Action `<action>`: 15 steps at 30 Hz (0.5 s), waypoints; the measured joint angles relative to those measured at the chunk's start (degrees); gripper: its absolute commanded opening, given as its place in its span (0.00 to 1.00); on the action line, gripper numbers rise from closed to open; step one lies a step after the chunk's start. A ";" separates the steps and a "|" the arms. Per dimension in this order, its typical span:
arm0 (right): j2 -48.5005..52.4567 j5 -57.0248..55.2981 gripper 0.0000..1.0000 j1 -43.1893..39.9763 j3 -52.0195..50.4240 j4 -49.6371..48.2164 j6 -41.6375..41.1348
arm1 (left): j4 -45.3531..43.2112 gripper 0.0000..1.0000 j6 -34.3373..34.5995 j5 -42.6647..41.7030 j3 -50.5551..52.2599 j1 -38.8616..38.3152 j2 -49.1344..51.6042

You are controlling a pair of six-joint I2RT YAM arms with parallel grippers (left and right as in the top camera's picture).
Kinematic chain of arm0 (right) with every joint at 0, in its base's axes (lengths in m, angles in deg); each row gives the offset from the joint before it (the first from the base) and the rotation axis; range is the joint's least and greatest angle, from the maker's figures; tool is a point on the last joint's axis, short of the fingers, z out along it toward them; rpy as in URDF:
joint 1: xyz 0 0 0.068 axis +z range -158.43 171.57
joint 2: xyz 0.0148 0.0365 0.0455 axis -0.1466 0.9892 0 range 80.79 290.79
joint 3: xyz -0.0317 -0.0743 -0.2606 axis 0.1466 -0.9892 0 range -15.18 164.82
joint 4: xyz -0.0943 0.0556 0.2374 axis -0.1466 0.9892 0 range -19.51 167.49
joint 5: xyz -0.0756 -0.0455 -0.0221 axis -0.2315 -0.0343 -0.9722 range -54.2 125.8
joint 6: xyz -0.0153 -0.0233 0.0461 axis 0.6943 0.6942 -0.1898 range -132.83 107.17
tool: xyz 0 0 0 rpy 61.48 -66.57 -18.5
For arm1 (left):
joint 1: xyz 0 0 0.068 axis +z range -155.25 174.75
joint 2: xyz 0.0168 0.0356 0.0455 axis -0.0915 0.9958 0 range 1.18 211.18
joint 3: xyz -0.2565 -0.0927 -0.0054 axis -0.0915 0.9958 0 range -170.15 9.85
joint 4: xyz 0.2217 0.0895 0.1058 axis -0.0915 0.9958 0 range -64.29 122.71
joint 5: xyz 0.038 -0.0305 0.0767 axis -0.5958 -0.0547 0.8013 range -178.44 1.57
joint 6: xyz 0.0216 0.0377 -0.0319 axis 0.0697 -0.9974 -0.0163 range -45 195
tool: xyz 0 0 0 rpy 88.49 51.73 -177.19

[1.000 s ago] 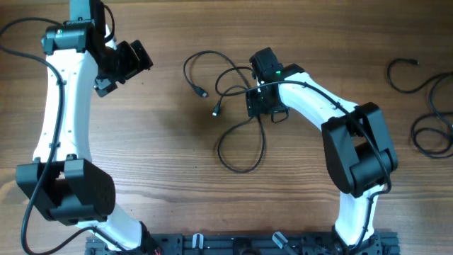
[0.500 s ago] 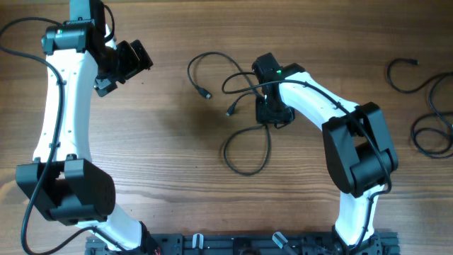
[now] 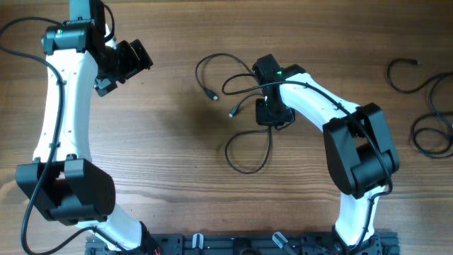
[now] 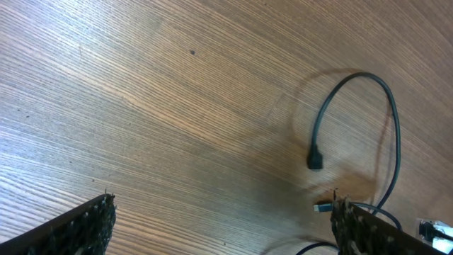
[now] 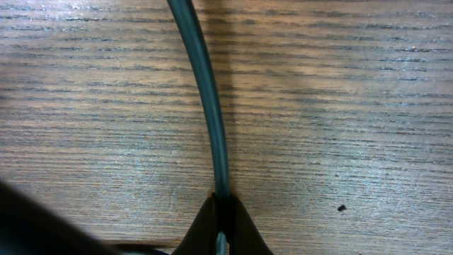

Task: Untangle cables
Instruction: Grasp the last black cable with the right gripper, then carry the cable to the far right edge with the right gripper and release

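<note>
The worktop (image 3: 163,142) is bare wood between the left arm (image 3: 64,106) and the central cables (image 3: 247,171); a pincer can pass there without contact. The cable loops and two plug ends (image 3: 214,97) spread left of and below the right pincer (image 3: 271,113), which is clamped on one strand. The right arm (image 3: 315,99) blocks approach from the right. The far cables (image 3: 414,134) lie at the right edge, well apart.
</note>
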 measured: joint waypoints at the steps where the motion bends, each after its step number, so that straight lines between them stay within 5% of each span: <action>1: 0.00 0.02 0.04 0.00 0.00 -0.02 0.02 | 0.00 0.99 0.00 0.00 0.00 0.00 0.00; 10: -0.57 0.94 0.04 -0.48 1.75 3.78 3.76 | -0.02 1.00 0.02 0.00 0.00 0.00 0.00; 15: -14.32 2.01 0.04 -8.57 12.74 6.58 5.44 | 0.00 1.00 0.02 -0.02 0.00 0.00 0.00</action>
